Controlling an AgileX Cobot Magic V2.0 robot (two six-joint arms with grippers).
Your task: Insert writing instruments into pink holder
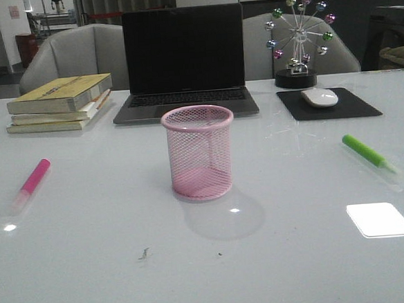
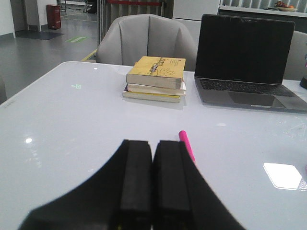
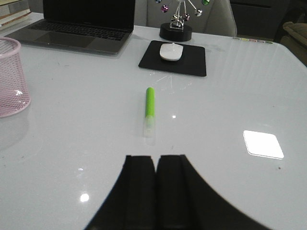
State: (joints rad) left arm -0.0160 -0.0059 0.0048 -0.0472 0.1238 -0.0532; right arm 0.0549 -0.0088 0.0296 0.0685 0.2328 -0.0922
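The pink mesh holder (image 1: 199,153) stands upright and empty at the middle of the white table, its edge also showing in the right wrist view as the holder (image 3: 10,76). A hot pink marker (image 1: 32,183) lies flat at the left; in the left wrist view only its far end, the pink marker (image 2: 187,146), shows past my left gripper (image 2: 152,143), which is shut with nothing in it. The green marker (image 1: 368,152) lies flat at the right. My right gripper (image 3: 156,158) is shut and empty, a short way in front of the green marker (image 3: 150,108). Neither gripper appears in the front view.
A dark laptop (image 1: 184,62) sits behind the holder. Stacked yellow books (image 1: 61,102) are at the back left. A white mouse (image 1: 319,97) on a black pad (image 1: 355,106) and a ferris-wheel ornament (image 1: 297,41) stand at the back right. Grey chairs (image 1: 70,56) line the far edge.
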